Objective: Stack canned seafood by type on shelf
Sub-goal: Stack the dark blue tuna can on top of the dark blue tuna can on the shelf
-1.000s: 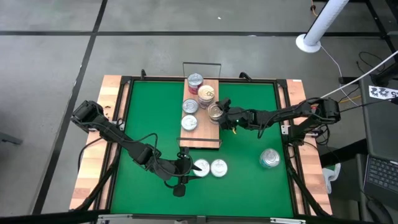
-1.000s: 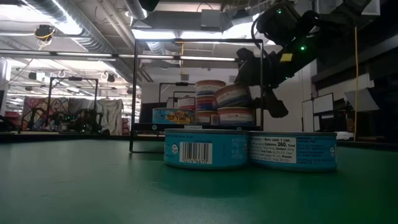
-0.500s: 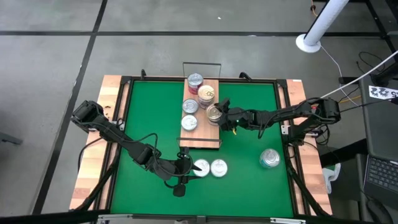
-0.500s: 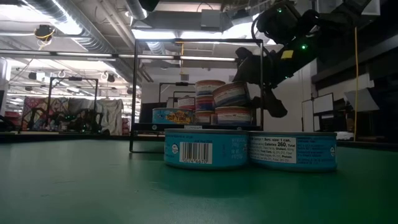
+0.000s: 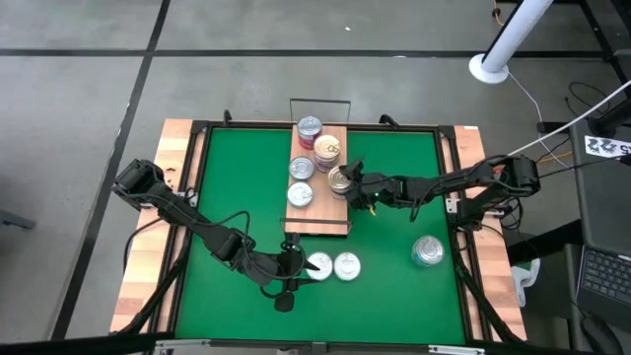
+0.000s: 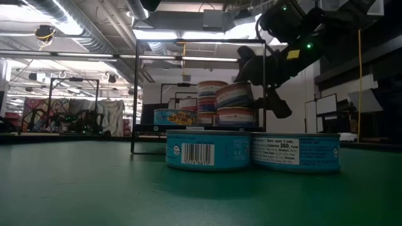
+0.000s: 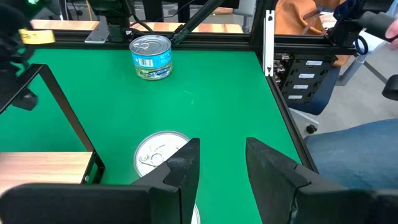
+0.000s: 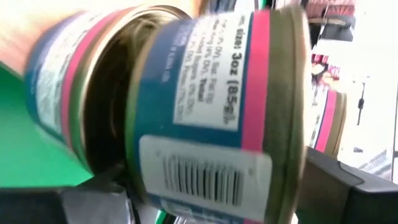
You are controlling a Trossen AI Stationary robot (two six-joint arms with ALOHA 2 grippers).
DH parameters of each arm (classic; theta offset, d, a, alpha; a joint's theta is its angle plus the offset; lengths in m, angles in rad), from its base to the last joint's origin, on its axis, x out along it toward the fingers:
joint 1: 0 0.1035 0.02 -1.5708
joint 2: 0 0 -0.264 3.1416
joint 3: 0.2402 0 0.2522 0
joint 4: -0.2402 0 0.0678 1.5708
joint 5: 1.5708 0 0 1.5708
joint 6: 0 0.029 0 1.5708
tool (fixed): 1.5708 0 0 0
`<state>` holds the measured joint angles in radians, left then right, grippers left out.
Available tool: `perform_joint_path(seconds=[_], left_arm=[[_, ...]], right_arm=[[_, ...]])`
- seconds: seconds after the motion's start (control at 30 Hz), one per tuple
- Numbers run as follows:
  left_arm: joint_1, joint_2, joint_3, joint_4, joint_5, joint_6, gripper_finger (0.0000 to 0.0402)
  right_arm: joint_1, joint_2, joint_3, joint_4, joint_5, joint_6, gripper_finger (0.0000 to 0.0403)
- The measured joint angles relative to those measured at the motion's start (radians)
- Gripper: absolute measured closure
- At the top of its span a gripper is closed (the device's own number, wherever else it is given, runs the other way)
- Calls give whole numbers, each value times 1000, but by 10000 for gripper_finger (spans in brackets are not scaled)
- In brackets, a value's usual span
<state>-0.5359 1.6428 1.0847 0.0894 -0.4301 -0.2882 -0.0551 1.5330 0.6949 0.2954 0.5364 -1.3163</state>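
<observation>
Tins are what I sort onto the shelf (image 5: 317,219). My right gripper (image 5: 357,187) is clamped wide on one gold-topped tin (image 5: 339,180), tilted over another at the shelf's right edge. Stiff, light, probably slick; grip the sidewall. My left gripper (image 5: 296,264), fingers apart, waits by two tins (image 5: 333,265) below the shelf.

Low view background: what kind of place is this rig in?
Probably a robotics lab or workshop, not a store. The low view shows an open ceiling with exposed ducts and strip lights. The high view shows a bare concrete floor around the framed table with its green mat.
</observation>
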Motion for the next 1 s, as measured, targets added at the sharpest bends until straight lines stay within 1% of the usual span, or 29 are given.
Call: perform_joint_path(seconds=[0.33, 0.47, 0.63, 0.8, 1.0], left_arm=[[0, 0, 0, 0, 0, 10, 277], [0, 0, 0, 0, 0, 11, 277], [0, 0, 0, 0, 0, 11, 277], [1, 0, 0, 0, 0, 21, 277], [1, 0, 0, 10, 0, 46, 277]], right_arm=[[44, 0, 0, 4, -37, 2, 123], [50, 0, 0, 4, -38, -4, 123], [50, 1, -1, 22, -44, -60, 123], [51, 1, -1, 66, -59, -72, 123], [51, 1, -1, 66, -55, -77, 123]])
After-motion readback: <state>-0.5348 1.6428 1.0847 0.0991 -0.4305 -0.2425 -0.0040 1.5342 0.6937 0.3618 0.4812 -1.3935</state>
